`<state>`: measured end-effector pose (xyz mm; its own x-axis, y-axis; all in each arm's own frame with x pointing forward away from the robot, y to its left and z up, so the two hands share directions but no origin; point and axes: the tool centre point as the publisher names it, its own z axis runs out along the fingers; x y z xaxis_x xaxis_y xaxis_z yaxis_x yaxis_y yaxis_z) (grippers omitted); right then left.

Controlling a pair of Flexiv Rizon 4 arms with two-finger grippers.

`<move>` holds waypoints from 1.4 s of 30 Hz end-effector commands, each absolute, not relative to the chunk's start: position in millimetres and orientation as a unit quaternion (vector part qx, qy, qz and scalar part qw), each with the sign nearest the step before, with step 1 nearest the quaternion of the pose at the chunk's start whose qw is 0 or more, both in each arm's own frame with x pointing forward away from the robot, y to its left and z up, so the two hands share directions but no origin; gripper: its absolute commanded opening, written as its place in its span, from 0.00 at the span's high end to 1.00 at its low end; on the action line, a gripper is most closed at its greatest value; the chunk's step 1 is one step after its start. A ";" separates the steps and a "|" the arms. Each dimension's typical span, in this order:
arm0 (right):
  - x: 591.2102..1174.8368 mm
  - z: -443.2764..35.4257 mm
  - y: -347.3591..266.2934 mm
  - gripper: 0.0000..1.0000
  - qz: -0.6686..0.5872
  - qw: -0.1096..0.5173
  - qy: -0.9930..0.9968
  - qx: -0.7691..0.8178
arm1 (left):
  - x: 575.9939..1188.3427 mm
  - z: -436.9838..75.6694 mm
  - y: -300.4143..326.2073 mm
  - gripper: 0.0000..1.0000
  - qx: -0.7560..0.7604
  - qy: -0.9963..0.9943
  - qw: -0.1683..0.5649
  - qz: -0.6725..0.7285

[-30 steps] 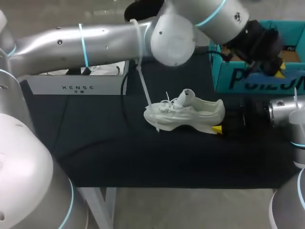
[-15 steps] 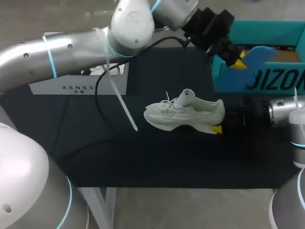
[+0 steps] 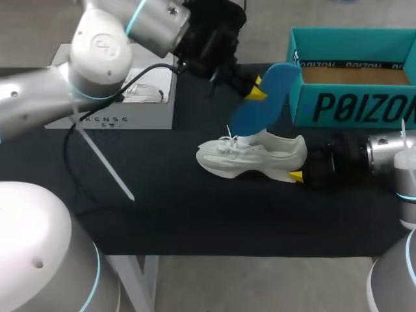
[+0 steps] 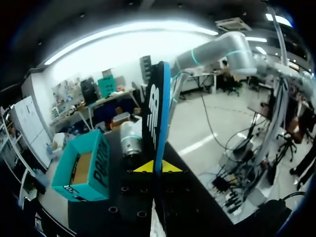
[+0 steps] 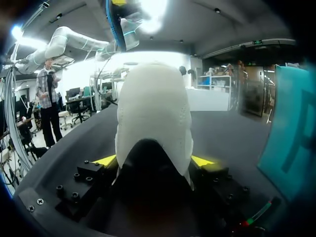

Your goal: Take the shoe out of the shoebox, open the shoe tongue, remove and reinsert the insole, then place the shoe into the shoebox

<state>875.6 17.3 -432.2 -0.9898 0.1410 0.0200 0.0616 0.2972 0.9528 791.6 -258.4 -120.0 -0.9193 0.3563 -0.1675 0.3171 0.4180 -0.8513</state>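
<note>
Shoe (image 3: pixel 250 157) was out of the shoebox (image 3: pixel 351 107), sitting sole-down on the black mat (image 3: pixel 162 195) just in front of the box, toe pointing toward the left-arm side. Right gripper (image 5: pixel 154 162) was clamped on the heel, one yellow tip on each side wall and spread about heel-wide. I read that as a brace so the shoe couldn't slide or tip while the insole went back in. Left gripper (image 4: pixel 157 167) had the blue insole (image 3: pixel 265 97) pinched flat between nearly closed tips and held it slanted, the low end still well above the shoe and the high end up by the box corner. That angle looked right for feeding the toe end in first. The insole tip was not yet inside the collar. My call: reinsertion step, with boxing the shoe not yet done.
</note>
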 end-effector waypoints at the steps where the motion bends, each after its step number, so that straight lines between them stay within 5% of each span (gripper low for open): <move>1: 876.9 -435.8 19.1 1.00 0.588 0.034 0.805 0.063 | 766.1 -107.4 -207.5 1.00 -0.203 -0.841 -0.045 0.499; 16: 876.9 -435.8 19.1 1.00 0.588 0.034 0.805 0.063 | 764.9 -104.2 -206.6 1.00 -0.218 -0.843 -0.055 0.489; 17: 876.9 -435.8 19.1 1.00 0.588 0.034 0.805 0.063 | 767.3 -100.8 -210.3 1.00 -0.208 -0.826 0.035 0.523; 24: 876.9 -435.8 19.1 1.00 0.588 0.034 0.805 0.063 | 816.3 -114.6 -207.7 1.00 -0.084 -0.670 0.370 0.638; 42: 876.9 -435.8 19.1 1.00 0.588 0.034 0.805 0.063 | 866.8 -141.1 -197.0 1.00 0.057 -0.561 0.442 0.698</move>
<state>875.6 17.3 -432.2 -0.9898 0.1411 0.0200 0.0616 0.2971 0.9528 858.7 -184.4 -133.0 -0.8832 0.3686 0.2899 -0.2295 0.1993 -0.9527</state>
